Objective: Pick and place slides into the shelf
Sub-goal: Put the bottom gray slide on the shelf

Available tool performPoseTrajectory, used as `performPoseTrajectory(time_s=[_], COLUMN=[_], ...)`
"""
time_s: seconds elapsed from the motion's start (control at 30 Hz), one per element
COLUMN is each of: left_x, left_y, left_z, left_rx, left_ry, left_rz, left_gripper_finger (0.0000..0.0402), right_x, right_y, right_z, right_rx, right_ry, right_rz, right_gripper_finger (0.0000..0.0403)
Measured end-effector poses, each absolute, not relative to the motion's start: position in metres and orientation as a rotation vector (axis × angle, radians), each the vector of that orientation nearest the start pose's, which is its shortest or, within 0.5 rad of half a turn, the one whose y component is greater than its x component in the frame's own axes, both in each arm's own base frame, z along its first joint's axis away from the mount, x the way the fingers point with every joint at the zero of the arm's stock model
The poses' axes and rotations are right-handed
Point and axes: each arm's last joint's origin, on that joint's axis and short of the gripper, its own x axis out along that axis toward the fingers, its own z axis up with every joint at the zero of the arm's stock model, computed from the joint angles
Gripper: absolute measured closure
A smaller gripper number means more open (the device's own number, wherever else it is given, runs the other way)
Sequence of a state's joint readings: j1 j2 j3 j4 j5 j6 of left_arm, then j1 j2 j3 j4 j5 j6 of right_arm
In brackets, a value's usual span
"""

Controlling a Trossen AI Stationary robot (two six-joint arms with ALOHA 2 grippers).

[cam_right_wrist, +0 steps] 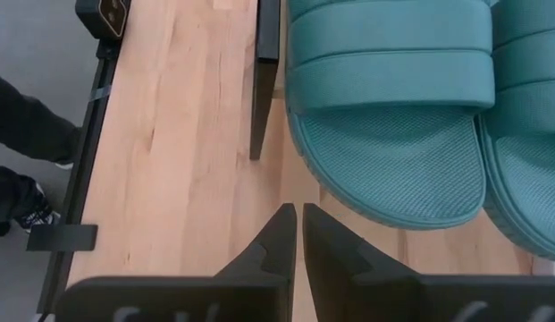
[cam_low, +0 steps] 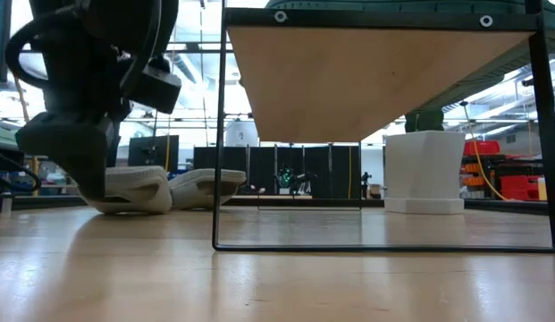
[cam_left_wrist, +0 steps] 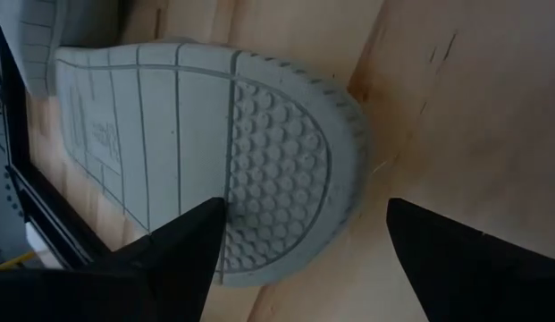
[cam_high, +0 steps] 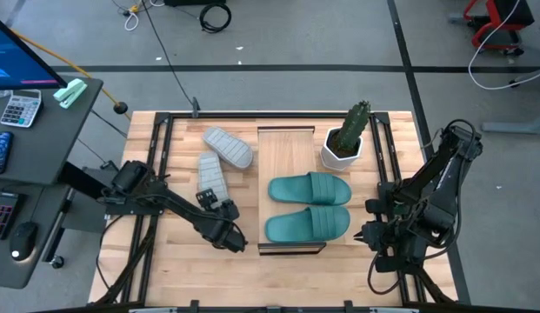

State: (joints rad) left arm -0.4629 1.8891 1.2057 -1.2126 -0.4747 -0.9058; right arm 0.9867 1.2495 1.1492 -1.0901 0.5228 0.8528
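Table [cam_high: 165,269]: a slatted light-wood top with dark metal rails along its sides, seen whole from above.
Shelf [cam_high: 291,143]: a long light-wood board with dark end edging, standing mid-table between the two arms. The low view shows what the high view cannot: the board is raised on thin dark legs with open space under it.
Cactus pot [cam_high: 342,149]: a white pot holding a green cactus, just beside the shelf's right edge at the far end.
Teal slides [cam_high: 309,205]: two teal-green sandals lying side by side, straps up, on the near half of the shelf.
Grey slides [cam_high: 217,161]: two light grey sandals on the table left of the shelf, both sole up. One lies far and angled; the nearer grey slide [cam_high: 211,176] lies lengthwise toward the left arm.
Left gripper [cam_high: 228,233]: low over the table, just near of the nearer grey slide and close to the shelf's near-left corner. Its fingers are spread wide. The left wrist view shows the slide's ribbed, studded sole between the two dark fingers [cam_left_wrist: 183,255], with nothing pinched.
Right gripper [cam_high: 374,233]: waiting over the table right of the shelf, fingers pressed together, holding nothing. The right wrist view shows the teal slides just ahead of it.
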Motion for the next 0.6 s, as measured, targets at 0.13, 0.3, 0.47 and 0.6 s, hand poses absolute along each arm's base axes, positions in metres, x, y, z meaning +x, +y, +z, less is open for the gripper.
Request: performPoseTrajectory(time_s=[0.13, 0.3, 0.47, 0.6], left_x=[0.2759, 0.2739, 0.2711, 0.2701], left_y=[-0.1226, -0.121, -0.1197, -0.1213], left_z=[0.1501, 0.1487, 0.1501, 0.1507], left_rx=[0.187, 0.189, 0.178, 0.14], left_ry=[1.476, 1.47, 1.477, 1.517], left_rz=[0.73, 0.792, 0.833, 0.824], left_gripper_finger=[0.0085, 0.0126, 0.0239, 0.0354], right_x=[0.1339, 0.1339, 0.1339, 0.1339], right_y=[0.1763, 0.1763, 0.1763, 0.1763], right_z=[0.303, 0.303, 0.303, 0.303], right_rx=[-0.034, -0.034, -0.034, -0.034], right_ry=[0.935, 0.935, 0.935, 0.935], right_rz=[0.009, 0.009, 0.009, 0.009], right_gripper_finger=[0.0373, 0.0373, 0.0373, 0.0373])
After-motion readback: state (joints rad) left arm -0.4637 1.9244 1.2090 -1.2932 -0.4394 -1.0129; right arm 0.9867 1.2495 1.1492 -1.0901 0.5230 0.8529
